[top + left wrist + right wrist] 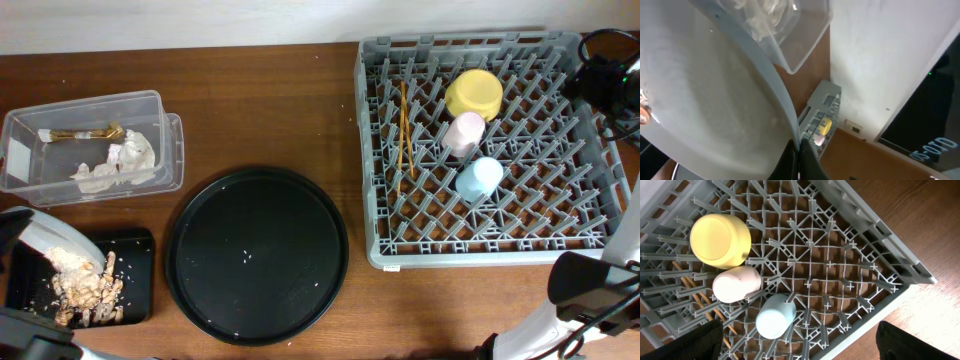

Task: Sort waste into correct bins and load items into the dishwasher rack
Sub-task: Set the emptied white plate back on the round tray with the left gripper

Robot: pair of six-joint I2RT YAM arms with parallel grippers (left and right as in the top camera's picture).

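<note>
My left gripper (799, 161) is shut on the rim of the round white-grey plate (705, 100). The plate (42, 233) is tilted over the shallow black tray (138, 250), where beige food scraps (88, 288) lie heaped at the plate's lower edge. The clear tub (150, 105) holds white napkins (120, 165) and the brown wrapper (80, 133). My right gripper (807, 347) is open and empty above the grey rack (890, 235). The rack (372, 150) holds the yellow bowl (474, 93), pink cup (464, 131), light-blue cup (479, 178) and chopsticks (406, 130).
A large round black tray (257, 255) with a few white grains sits on the brown table between the bins and the rack. The right arm's base (590, 285) stands at the table's front right corner.
</note>
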